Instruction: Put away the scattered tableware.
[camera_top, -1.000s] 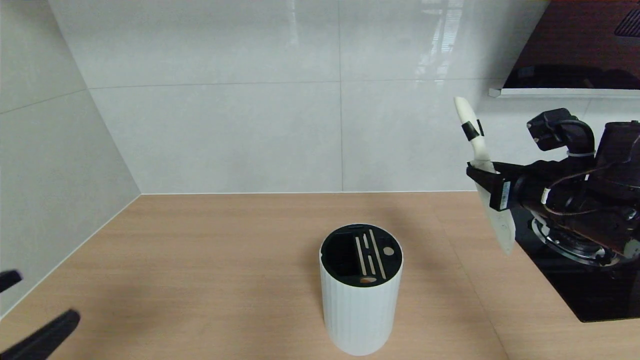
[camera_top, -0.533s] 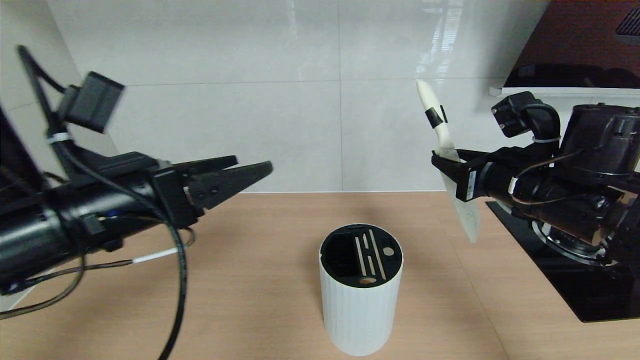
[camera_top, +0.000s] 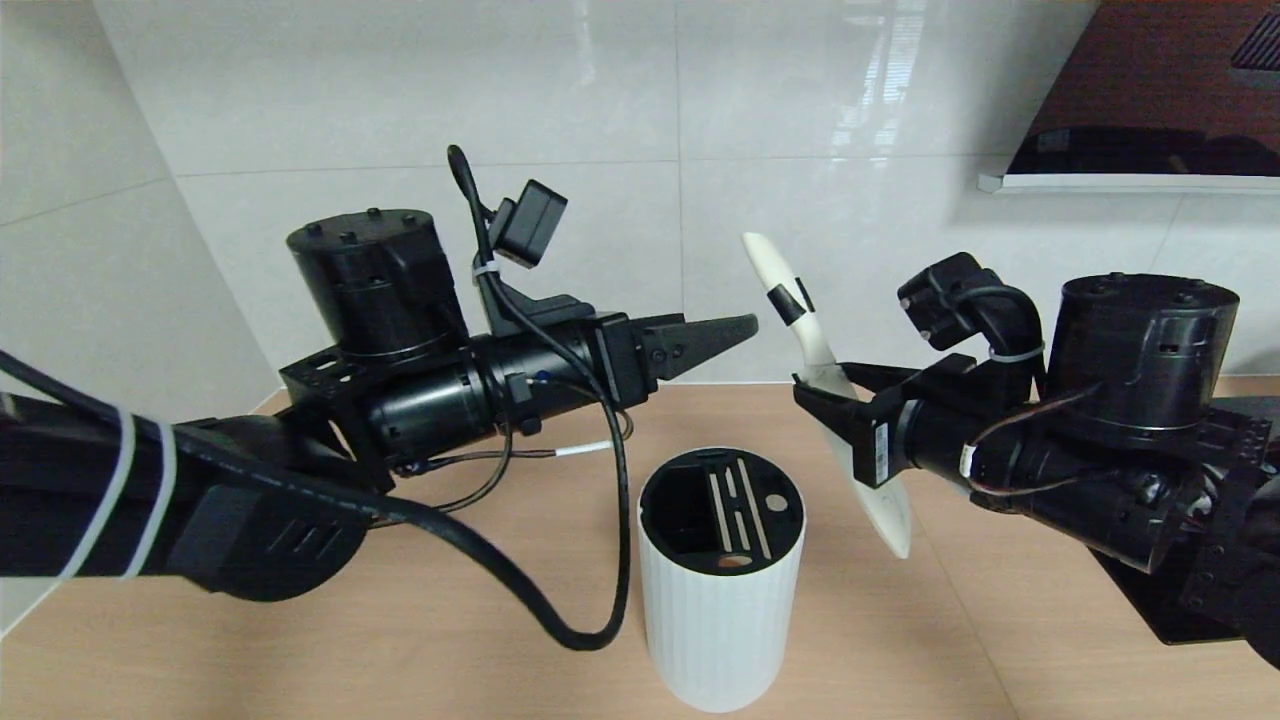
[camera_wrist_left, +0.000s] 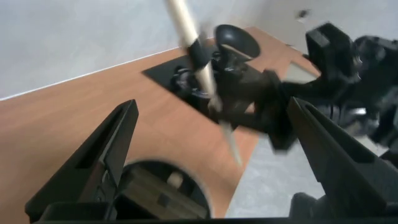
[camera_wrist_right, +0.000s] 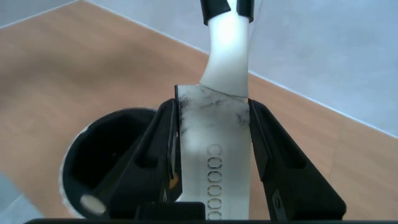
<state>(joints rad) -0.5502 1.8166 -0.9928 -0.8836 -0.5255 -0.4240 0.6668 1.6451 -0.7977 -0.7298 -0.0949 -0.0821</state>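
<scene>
R gripper (camera_top: 838, 398) clenched on the knife (camera_top: 885, 505), pads on both edges of the blade right where it meets the handle. Handle sticks up above the gripper, tip hangs below it, whole knife tilted. L gripper (camera_top: 735, 335) released, fingers wide apart, facing the R one, level w/ the handle and just short of it, not touching. Holder (camera_top: 720, 610) stands on the table (camera_top: 420, 650), below and between the 2 grippers; tip is beside its rim, not over it.

Step in hand, my guess: get the blade into a slot (camera_top: 740, 515), maybe w/ L taking the handle first.
- R grips high on the blade, so most of the blade can go in before R hits the holder top. Prob best: L closes on the handle near the black band (camera_top: 790, 297), squeeze firm, R lets go only after
- bring the knife upright, tip straight over a long slot, blade face parallel to it
- lower slow, no side push; holder is tall & narrow, could tip
- smooth handle, may slip or swing if grabbed off-centre

Writing etc:
- row of small ring marks (camera_wrist_right: 214, 177) on the blade under the R gripper, no words I can make out
- white sticker (camera_top: 878, 452) on R gripper side, print too small
- holder: plain ribbed, no label seen
</scene>
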